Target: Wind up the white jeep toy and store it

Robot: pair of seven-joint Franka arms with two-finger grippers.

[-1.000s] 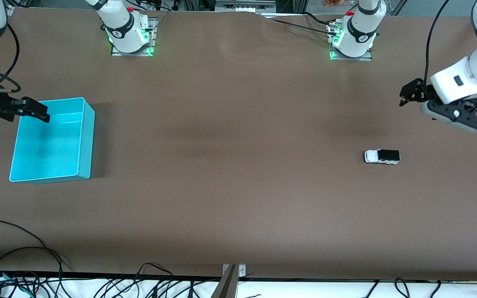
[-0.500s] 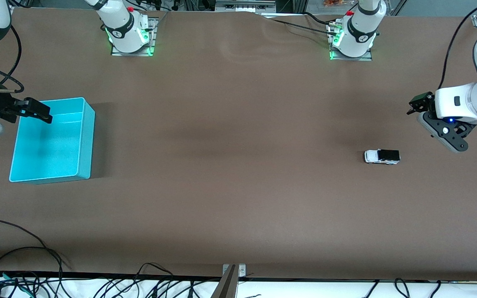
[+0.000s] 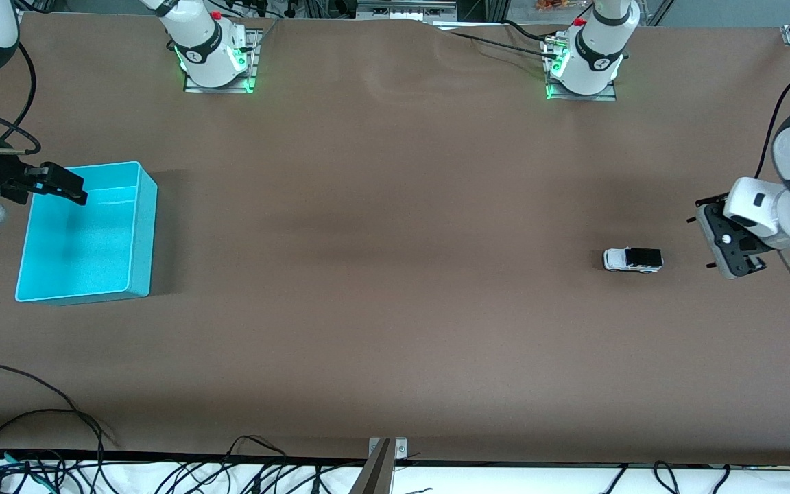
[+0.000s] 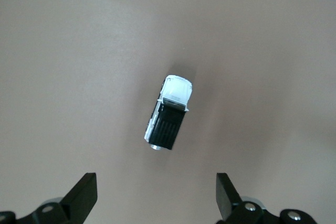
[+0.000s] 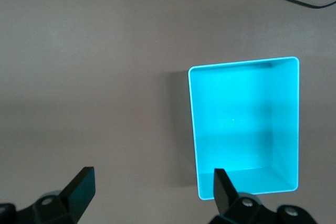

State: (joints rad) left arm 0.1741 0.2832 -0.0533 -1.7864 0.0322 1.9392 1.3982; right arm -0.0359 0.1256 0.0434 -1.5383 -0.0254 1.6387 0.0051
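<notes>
The white jeep toy (image 3: 632, 259), tiny with a black rear section, stands on the brown table toward the left arm's end. In the left wrist view the jeep (image 4: 169, 113) lies ahead of my left gripper (image 4: 156, 203), which is open and empty. In the front view my left gripper (image 3: 725, 243) hangs over bare table beside the jeep, apart from it. The turquoise bin (image 3: 142, 226) sits at the right arm's end and looks empty. My right gripper (image 3: 60, 184) is open and empty over the bin's edge. It also shows in the right wrist view (image 5: 152, 195), beside the bin (image 5: 192, 129).
The two arm bases (image 3: 213, 58) (image 3: 583, 65) stand at the edge farthest from the front camera. Loose black cables (image 3: 38, 418) lie along the edge nearest it. A metal bracket (image 3: 385, 449) sits at the middle of that edge.
My left arm has swung down toward the jeep and its hand has turned to face the table, ending beside the jeep. My right gripper and the jeep have stayed put.
</notes>
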